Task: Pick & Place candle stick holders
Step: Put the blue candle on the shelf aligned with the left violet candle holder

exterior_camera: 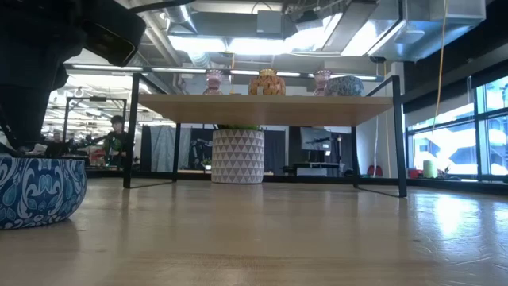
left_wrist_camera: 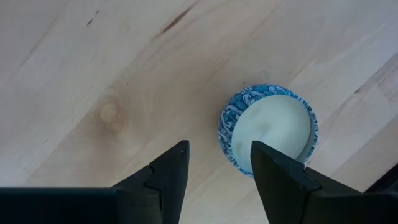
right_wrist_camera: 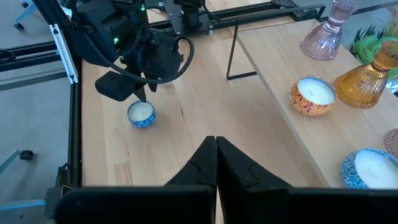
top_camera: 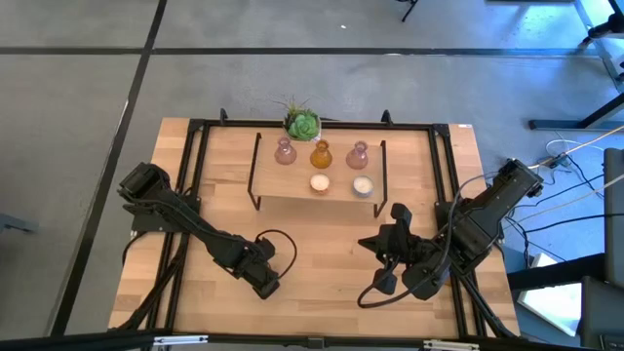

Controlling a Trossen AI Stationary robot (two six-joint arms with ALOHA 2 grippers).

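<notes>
Shelf [top_camera: 292, 202]: low wooden riser on black legs, standing on the tabletop [top_camera: 322, 263]; taken as landmark.

On the shelf, back row: pink glass holder [top_camera: 285, 151], amber glass holder [top_camera: 321, 154], second pink glass holder [top_camera: 358, 155]. Front row: orange-patterned candle holder [top_camera: 320, 182] and blue-patterned candle holder [top_camera: 362, 185], each filled with white wax. Shelf's front-left place bare.

Behind the shelf, at mid-length: green spiky plant [top_camera: 301, 123] in a white patterned pot [exterior_camera: 237, 156].

Third low holder, blue candle [right_wrist_camera: 141, 114]: on the tabletop in front of the shelf, off its left end, upright, white wax on top.

Left gripper [left_wrist_camera: 217, 165]: in front of the shelf toward its left end, directly above the blue candle; fingers [left_wrist_camera: 171, 168] released and spread, nothing between them, candle just past the tips.

Right gripper [right_wrist_camera: 216, 144]: in front of the shelf's right end, well apart from the blue candle; fingers clenched together, empty.
</notes>
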